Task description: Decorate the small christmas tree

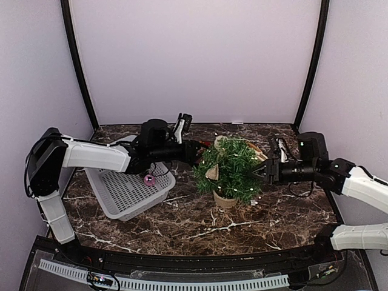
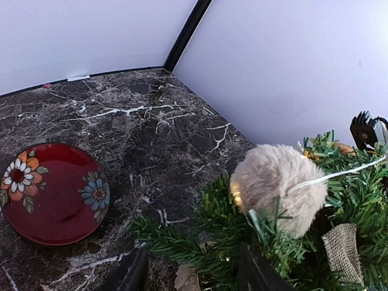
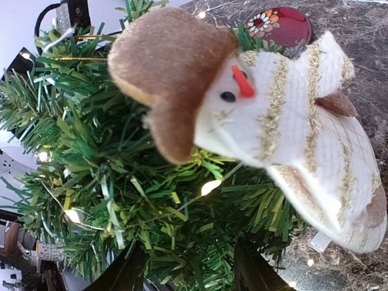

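The small christmas tree (image 1: pixel 230 165) stands mid-table in its beige pot (image 1: pixel 225 199), strung with lit fairy lights (image 3: pixel 209 187). A fluffy beige ball (image 2: pixel 279 187) and a burlap piece (image 2: pixel 342 251) sit in its branches (image 2: pixel 194 239). On the right side a plush snowman with a brown hat (image 3: pixel 254 103) rests on the needles (image 3: pixel 121 182). My left gripper (image 1: pixel 195 153) is at the tree's upper left. Its jaws are open (image 2: pixel 194 276), with only branch tips between them. My right gripper (image 1: pixel 259 171) is at the tree's right side, open (image 3: pixel 188 273) around needles below the snowman.
A white slotted basket (image 1: pixel 124 191) lies left of the tree under my left arm, a pink ornament (image 1: pixel 149 179) by its rim. A red flowered plate (image 2: pixel 51 193) lies on the dark marble table (image 1: pixel 182 224) beyond the tree. White walls close in the back and sides.
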{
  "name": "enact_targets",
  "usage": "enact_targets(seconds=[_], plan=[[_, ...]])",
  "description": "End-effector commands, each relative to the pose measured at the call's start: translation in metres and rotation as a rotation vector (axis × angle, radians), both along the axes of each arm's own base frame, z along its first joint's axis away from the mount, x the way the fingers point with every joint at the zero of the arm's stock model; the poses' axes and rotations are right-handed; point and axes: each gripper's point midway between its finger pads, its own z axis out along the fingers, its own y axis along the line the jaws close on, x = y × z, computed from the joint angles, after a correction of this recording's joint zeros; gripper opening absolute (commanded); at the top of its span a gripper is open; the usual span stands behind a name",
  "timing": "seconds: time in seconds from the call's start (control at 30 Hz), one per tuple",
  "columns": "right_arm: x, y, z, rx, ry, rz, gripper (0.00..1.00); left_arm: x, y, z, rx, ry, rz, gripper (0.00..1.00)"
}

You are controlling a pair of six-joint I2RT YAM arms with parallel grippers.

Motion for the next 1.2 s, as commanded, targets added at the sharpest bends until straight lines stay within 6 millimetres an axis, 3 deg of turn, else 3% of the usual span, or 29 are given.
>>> enact_targets(seconds=[0.0, 0.17, 0.23, 0.33, 0.37, 0.47, 0.67, 0.87, 1.0, 1.17], plan=[[-0.001, -0.001, 0.015, -0.011, -0.038, 0.004, 0.51, -0.006, 0.018, 0.009, 0.049, -0.006, 0.023, 0.54], [-0.003, -0.011, 0.028, -0.056, -0.069, -0.012, 0.56, -0.019, 0.041, 0.014, 0.091, -0.003, 0.055, 0.54], [-0.006, -0.013, 0.033, -0.057, -0.079, -0.011, 0.59, -0.030, 0.059, 0.023, 0.125, 0.009, 0.087, 0.56], [-0.013, -0.012, 0.042, -0.027, -0.089, 0.015, 0.66, -0.037, 0.091, 0.018, 0.212, 0.032, 0.176, 0.58], [-0.016, -0.011, 0.045, -0.021, -0.095, 0.029, 0.72, -0.044, 0.103, 0.019, 0.237, 0.047, 0.196, 0.60], [-0.020, -0.013, 0.051, -0.036, -0.143, 0.057, 0.80, -0.049, 0.142, 0.003, 0.325, 0.099, 0.311, 0.63], [-0.017, -0.010, 0.084, -0.027, -0.246, 0.084, 0.80, -0.046, 0.213, -0.036, 0.389, 0.296, 0.495, 0.64], [-0.013, -0.007, 0.115, 0.010, -0.314, 0.085, 0.79, -0.023, 0.249, -0.077, 0.389, 0.446, 0.611, 0.58], [-0.012, -0.006, 0.128, 0.020, -0.338, 0.085, 0.79, -0.010, 0.257, -0.100, 0.383, 0.505, 0.621, 0.55], [-0.008, -0.002, 0.127, 0.016, -0.339, 0.098, 0.79, 0.013, 0.255, -0.107, 0.389, 0.494, 0.611, 0.54]])
